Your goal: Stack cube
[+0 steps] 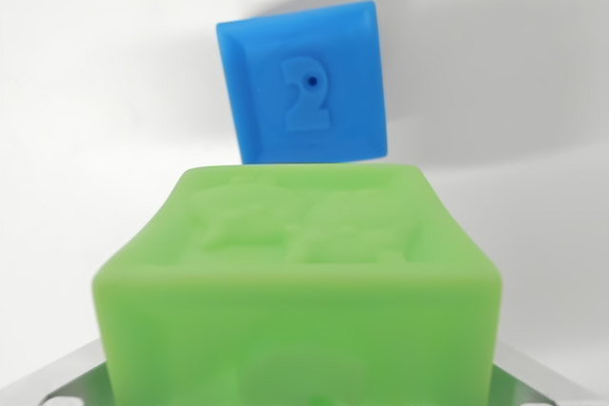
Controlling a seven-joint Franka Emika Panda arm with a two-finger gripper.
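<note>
Where embossed, green cube (297,282), blurred.

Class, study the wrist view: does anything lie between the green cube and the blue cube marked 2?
Nothing shows between them in the wrist view. The green cube fills the foreground; its top edge overlaps the blue cube, with only bare white surface around.

A plain, matte white tabletop (86,121) fills the background of the wrist view. A soft grey shadow (495,130) falls across it toward the wrist view's right, fading to brighter white on the left.
</note>
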